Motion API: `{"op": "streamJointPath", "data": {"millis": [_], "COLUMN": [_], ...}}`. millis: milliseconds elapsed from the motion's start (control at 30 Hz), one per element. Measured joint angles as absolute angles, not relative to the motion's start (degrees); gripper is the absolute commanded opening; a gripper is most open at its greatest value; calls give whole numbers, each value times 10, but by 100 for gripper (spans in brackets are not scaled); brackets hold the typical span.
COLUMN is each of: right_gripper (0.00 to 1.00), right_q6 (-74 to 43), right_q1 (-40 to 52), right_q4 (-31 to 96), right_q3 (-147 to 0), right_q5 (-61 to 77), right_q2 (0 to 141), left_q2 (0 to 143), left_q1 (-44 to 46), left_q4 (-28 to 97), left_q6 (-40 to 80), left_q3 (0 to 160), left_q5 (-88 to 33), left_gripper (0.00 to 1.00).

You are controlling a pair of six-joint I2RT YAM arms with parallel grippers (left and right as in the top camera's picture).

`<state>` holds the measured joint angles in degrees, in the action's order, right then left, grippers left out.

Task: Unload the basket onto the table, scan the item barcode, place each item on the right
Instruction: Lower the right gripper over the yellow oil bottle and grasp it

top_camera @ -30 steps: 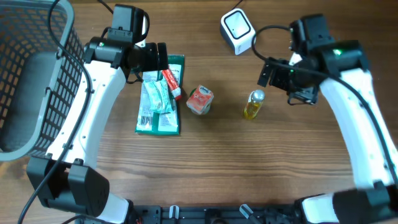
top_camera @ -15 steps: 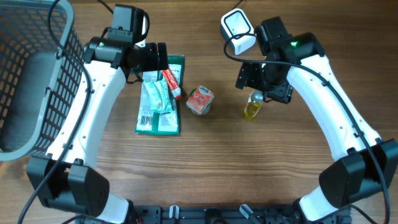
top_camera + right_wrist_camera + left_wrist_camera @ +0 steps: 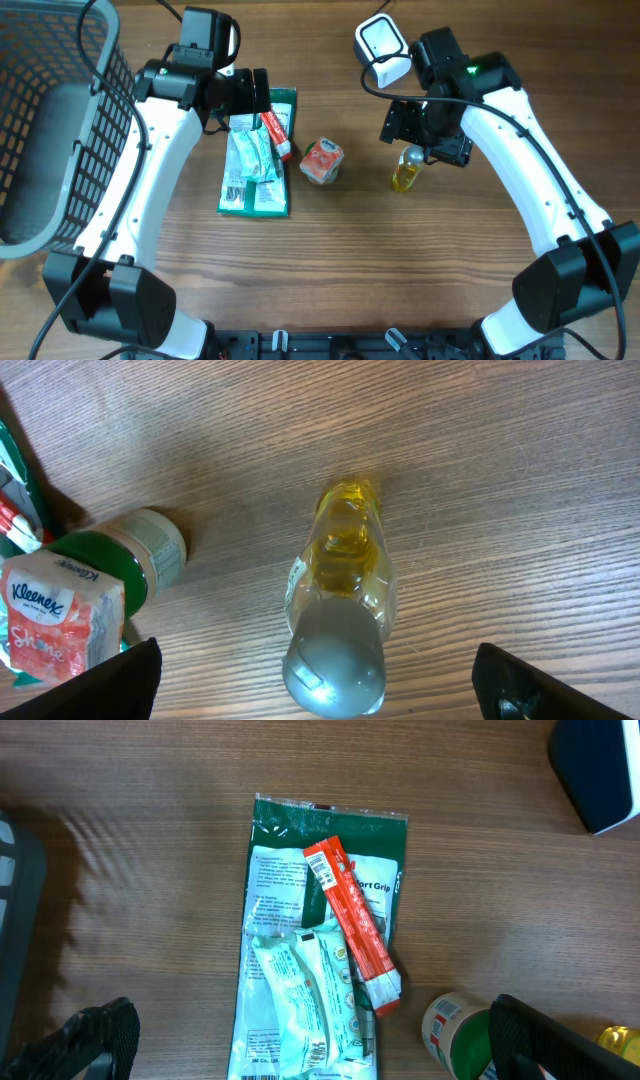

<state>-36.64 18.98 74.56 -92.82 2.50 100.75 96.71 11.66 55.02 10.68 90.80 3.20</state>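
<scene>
Seen from overhead, a wooden table (image 3: 330, 250) is holding a dark mesh basket (image 3: 60, 130) at the far left and a white scanner (image 3: 383, 52) at the back. The left gripper (image 3: 262, 93) is hovering over the top end of a green packet (image 3: 258, 190). A red stick pack (image 3: 275, 135) is lying on that packet. A tissue pack (image 3: 322, 160) is sitting near the middle. The oil bottle (image 3: 407, 168) is standing to its right, in front of the scanner, and the right gripper (image 3: 425, 135) is hanging directly above it. In the left wrist view, the left gripper (image 3: 315, 1040) is spreading its fingers (image 3: 95, 1038) wide, touching nothing. The green packet (image 3: 330, 850) is lying below with the red stick pack (image 3: 352, 920) and pale sachets (image 3: 305, 1000) on top. A green-lidded jar (image 3: 455, 1030) is showing at the lower right. In the right wrist view, the right gripper (image 3: 320, 680) is also holding its fingers (image 3: 120, 680) far apart. The oil bottle (image 3: 340, 580) is standing between them untouched, silver cap toward the camera. The green-lidded jar (image 3: 140, 555) is sitting to the left with the tissue pack (image 3: 60, 610) lying across it.
</scene>
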Motion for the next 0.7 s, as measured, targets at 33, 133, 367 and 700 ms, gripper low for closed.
{"op": "streamJointPath", "data": {"millis": [33, 133, 367, 700], "right_gripper": [100, 100, 100, 100], "right_q6": [-366, -366, -366, -366], "right_q1": [190, 190, 190, 190], "right_q4": [745, 736, 728, 711], "right_q3": [-927, -910, -893, -893], "right_q5": [25, 25, 25, 25], "right_q2": [1008, 1008, 1011, 1011], "left_q2": [967, 967, 967, 967], "left_q1": [117, 117, 117, 117], "left_q4": [550, 550, 550, 550], "left_q6": [107, 107, 107, 107], "left_q3": [908, 908, 908, 908], "left_q5": [32, 32, 32, 32], "left_gripper": [100, 100, 100, 100]}}
